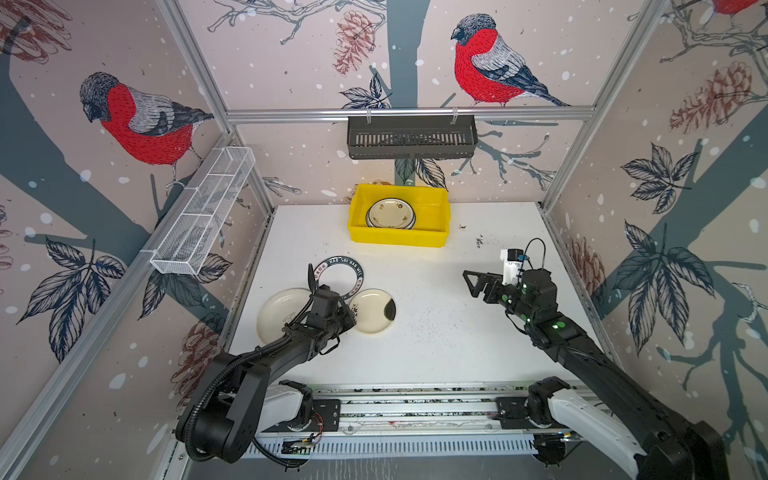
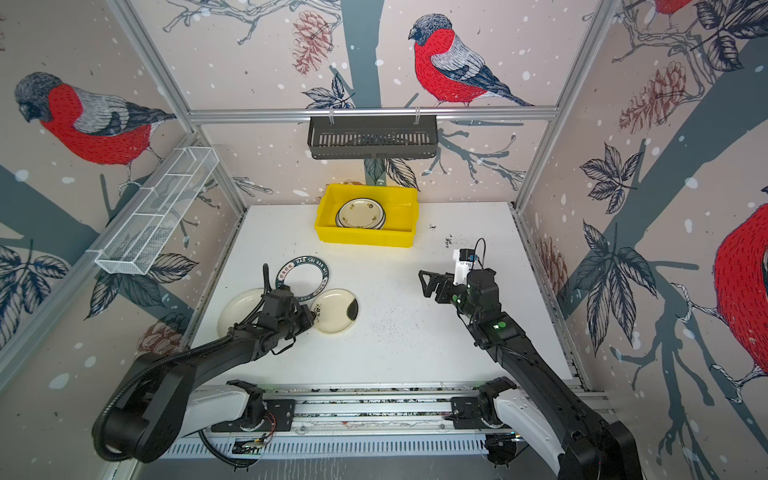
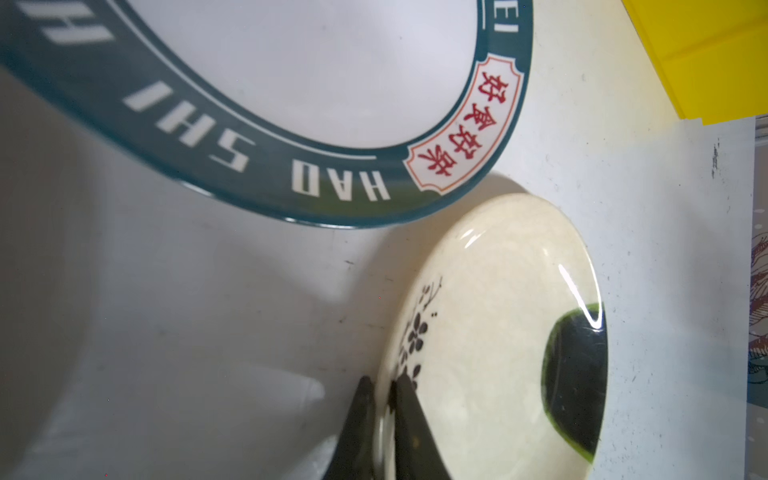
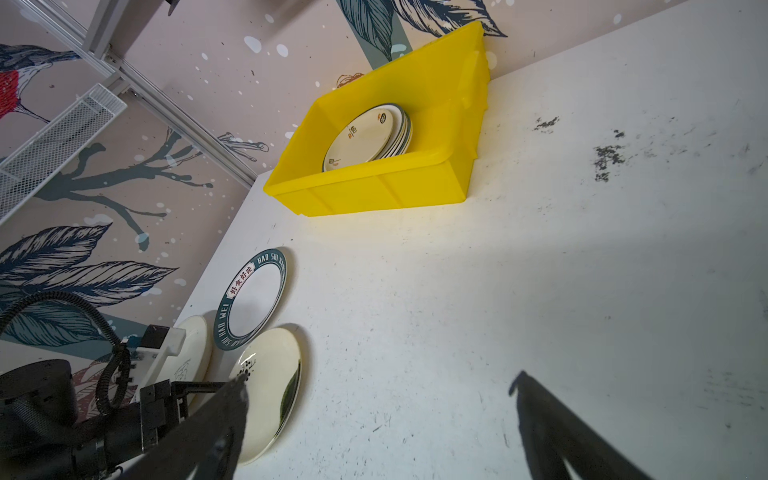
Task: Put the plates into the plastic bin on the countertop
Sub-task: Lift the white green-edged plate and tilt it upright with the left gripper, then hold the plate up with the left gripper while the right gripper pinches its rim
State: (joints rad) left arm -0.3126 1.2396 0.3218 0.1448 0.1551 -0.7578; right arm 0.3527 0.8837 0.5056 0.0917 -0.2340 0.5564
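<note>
Left end effector [image 1: 354, 319] in a top view: low at the edge of the yellowish plate [image 1: 372, 311], just beside the teal-rimmed plate [image 1: 343, 274], cream plate [image 1: 276, 311] near, all on the worktop [image 1: 436, 345]. Right end effector [image 1: 473, 284]: spread wide, empty, well apart. Yellow bin [image 1: 399, 239] at the back, stacked plates [image 1: 390, 212] inside. Left wrist view: fingers [image 3: 411, 424] clenched on that yellowish plate's rim. Right wrist view: fingers [image 4: 548, 428] parted above the speckled worktop.
</note>
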